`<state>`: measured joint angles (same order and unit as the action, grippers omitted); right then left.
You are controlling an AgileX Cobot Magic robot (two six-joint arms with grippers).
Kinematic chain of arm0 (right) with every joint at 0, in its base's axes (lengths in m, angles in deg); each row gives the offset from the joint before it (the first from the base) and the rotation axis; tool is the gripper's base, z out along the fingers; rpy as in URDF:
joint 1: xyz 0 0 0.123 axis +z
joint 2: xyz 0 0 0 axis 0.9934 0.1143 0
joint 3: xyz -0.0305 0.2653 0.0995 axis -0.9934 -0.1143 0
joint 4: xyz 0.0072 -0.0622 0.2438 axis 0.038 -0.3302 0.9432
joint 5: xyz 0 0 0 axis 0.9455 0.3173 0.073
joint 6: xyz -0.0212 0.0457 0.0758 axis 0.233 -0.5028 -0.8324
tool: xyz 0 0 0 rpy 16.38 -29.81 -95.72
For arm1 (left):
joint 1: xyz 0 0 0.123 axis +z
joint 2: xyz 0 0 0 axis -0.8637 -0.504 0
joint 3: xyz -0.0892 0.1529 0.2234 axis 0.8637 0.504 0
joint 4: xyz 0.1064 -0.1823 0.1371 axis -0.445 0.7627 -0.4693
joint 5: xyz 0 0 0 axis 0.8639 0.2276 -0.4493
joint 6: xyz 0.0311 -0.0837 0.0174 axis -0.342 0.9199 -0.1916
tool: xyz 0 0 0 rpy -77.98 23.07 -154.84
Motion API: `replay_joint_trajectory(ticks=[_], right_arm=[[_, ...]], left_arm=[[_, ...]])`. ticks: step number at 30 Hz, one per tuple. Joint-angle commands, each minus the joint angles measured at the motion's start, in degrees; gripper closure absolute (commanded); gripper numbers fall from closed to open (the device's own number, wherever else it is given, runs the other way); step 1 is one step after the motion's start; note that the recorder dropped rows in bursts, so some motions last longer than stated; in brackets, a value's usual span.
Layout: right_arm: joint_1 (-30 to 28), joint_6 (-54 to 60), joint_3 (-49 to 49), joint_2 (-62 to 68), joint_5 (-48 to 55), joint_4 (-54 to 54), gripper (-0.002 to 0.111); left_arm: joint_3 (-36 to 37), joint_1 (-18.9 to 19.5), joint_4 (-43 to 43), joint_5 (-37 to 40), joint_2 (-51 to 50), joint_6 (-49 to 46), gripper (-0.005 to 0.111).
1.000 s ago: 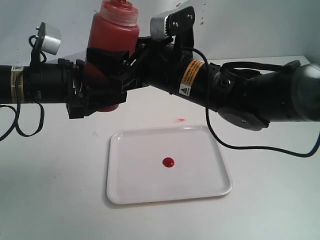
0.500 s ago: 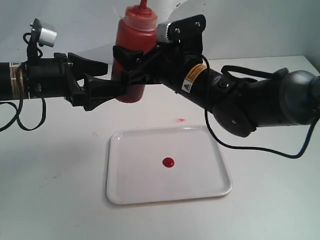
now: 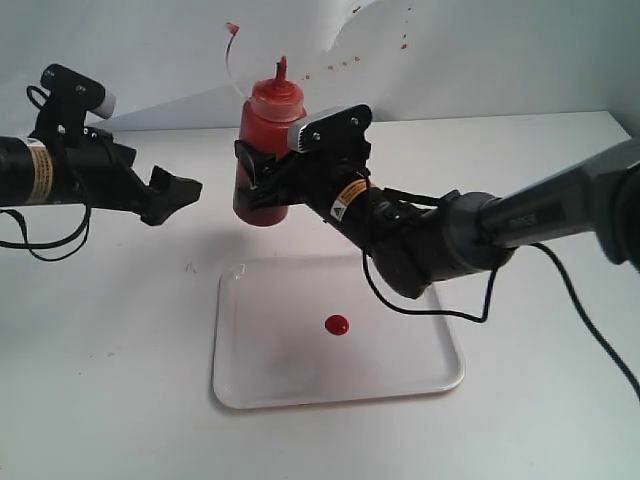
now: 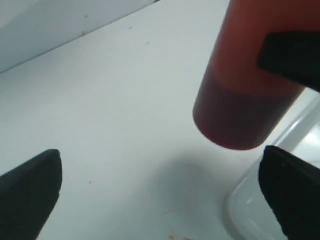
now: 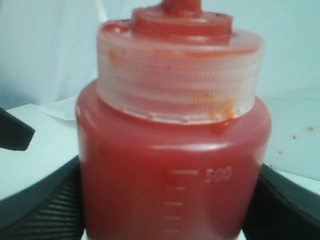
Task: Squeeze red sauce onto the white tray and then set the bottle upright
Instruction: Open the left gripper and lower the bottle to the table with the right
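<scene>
Now | left gripper released, withdrawn | bottle lower, upright | right gripper holding

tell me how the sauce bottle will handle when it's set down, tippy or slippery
The bottle is tall and narrow, so it may tip if released tilted. Its flat base, darker red, probably keeps weight low and helps. Sauce smeared on the cap suggests it could be slippery there.
</scene>
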<state>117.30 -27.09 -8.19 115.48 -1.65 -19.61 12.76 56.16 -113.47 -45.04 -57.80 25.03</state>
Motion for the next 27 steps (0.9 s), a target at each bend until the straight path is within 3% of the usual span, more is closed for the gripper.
replay_joint_trajectory(ticks=[1,3,10,17,19,23,24,25,26,27], right_arm=[[0.13,0.69,7.5,4.3,-3.95,0.46,0.108],[0.13,0.69,10.3,6.1,-1.89,0.46,0.108],[0.13,1.77,20.54,10.92,13.24,-0.61,0.108],[0.13,6.91,22.75,12.85,15.16,-0.5,0.108],[0.13,9.03,22.75,13.39,15.42,-0.89,0.102],[0.22,9.56,22.75,13.39,15.8,-3.46,0.072],[0.22,9.56,22.75,13.39,14.91,-3.44,0.042],[0.22,9.56,22.75,13.39,14.61,-3.01,0.026],[0.22,9.17,22.75,13.39,14.4,-2.95,0.003],[0.22,9.17,22.75,13.1,14.4,-2.95,0.003]], left_arm=[[-0.17,0.16,1.59,7.75,-2.62,-2.35,0.004],[-0.28,0.29,3.06,8.01,-4.11,-4.58,0.004],[-0.28,0.68,19.89,3.3,-10.72,-21.43,0.004],[-0.28,0.68,32.14,-1.2,-15.68,-33.42,0.004],[-0.28,0.77,33.47,-1.5,-15.84,-34.35,0.004],[-0.28,0.77,34.37,-1.5,-15.84,-34.45,0.004],[-0.28,0.77,34.37,-1.5,-15.84,-34.45,0.004],[-0.28,0.77,34.37,-1.5,-15.84,-34.45,0.004],[-0.28,0.77,34.38,-2.26,-15.84,-34.45,0.004],[-0.28,0.77,34.38,-3.04,-15.84,-34.45,0.004]])
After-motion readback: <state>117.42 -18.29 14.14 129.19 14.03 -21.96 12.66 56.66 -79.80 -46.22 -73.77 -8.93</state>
